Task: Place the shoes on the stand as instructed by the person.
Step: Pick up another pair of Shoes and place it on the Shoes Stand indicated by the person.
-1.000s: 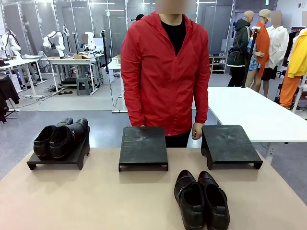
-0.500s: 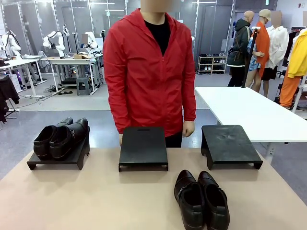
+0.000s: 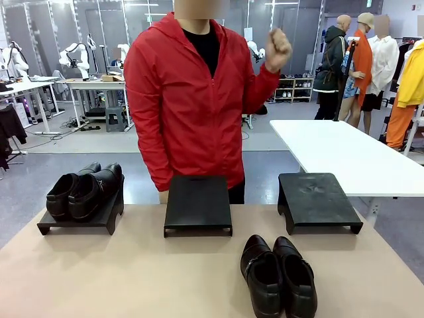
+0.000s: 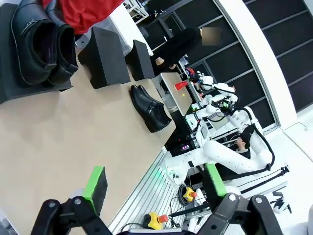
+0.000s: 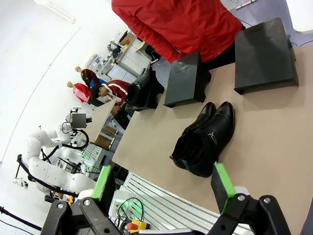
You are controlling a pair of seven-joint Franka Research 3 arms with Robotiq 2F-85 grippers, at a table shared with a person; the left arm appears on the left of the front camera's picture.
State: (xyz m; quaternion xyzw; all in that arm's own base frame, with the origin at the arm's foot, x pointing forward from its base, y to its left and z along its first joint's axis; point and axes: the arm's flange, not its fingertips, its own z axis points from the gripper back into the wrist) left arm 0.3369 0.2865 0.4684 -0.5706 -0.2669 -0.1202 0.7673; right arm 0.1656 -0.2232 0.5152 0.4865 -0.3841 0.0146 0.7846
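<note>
Tan table (image 3: 132, 278): black left stand (image 3: 74, 225) (carrying plain pair (image 3: 85, 191)), middle stand (image 3: 198, 202), right stand (image 3: 317, 199) along far edge; strapped shoes (image 3: 278, 275) nearer, right of centre.

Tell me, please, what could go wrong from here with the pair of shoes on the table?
1. The middle stand and right stand are both free, and the person's raised hand is a fist pointing at neither, so a wrong choice is possible.
2. The strapped shoes lie touching, near the edge of the table; the open right pincer gripping one may push the other off.
</note>
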